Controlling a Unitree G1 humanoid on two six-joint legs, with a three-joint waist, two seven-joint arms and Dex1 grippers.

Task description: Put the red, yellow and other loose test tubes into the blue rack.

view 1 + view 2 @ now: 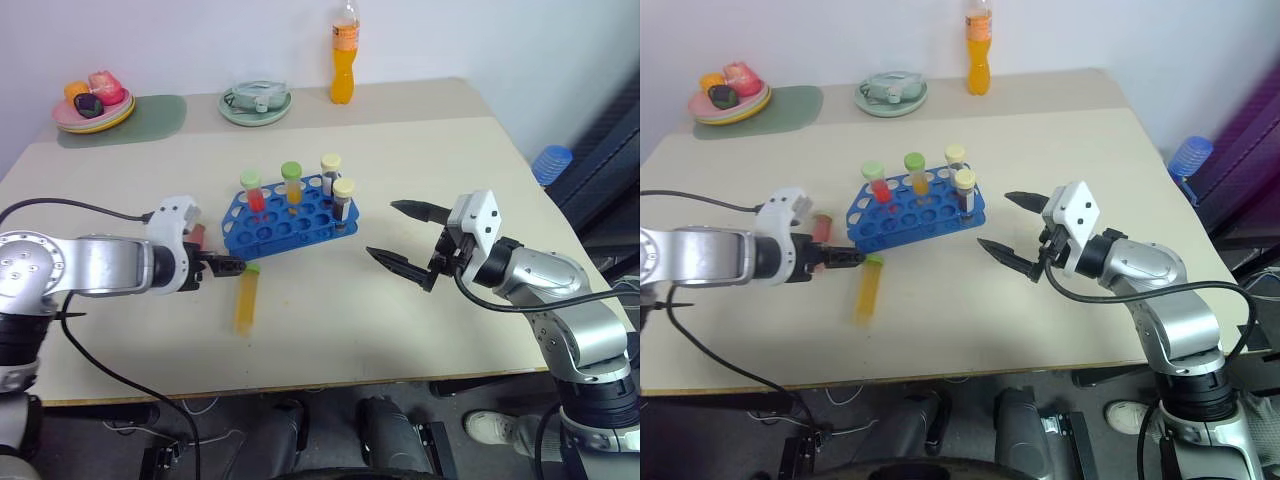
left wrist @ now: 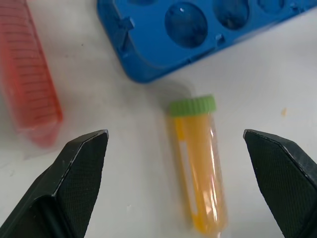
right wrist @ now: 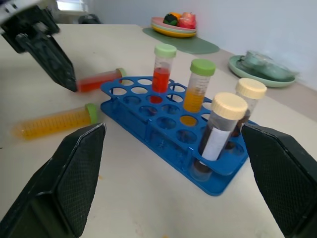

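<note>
The left gripper (image 2: 174,136) has its jaws wide apart and empty; in its wrist view the two black fingers (image 2: 79,171) stand either side of the yellow tube (image 2: 200,166), which lies flat on the table (image 1: 420,330) with its green cap toward the near corner of the rack (image 1: 285,215), touching neither finger. That same view brings out the red tube (image 2: 32,84), lying on the table beside the rack's end and just outside one finger; from the head views it is a small red sliver half hidden behind the left wrist. The right gripper (image 1: 405,240) is also fully spread and holds nothing, hanging level over bare table to the right of the rack and well apart from it. Its wrist view looks across the rack from the side and shows four tubes standing upright in it: a red one (image 3: 162,69) and an orange one (image 3: 198,84) with green caps, and two dark ones with cream caps (image 3: 223,129). Beyond them it shows both loose tubes and the left gripper tilted down above them. The left forearm lies across the table edge, its gripper pointing down and inward; the right forearm angles in from the right, elbow bent.
</note>
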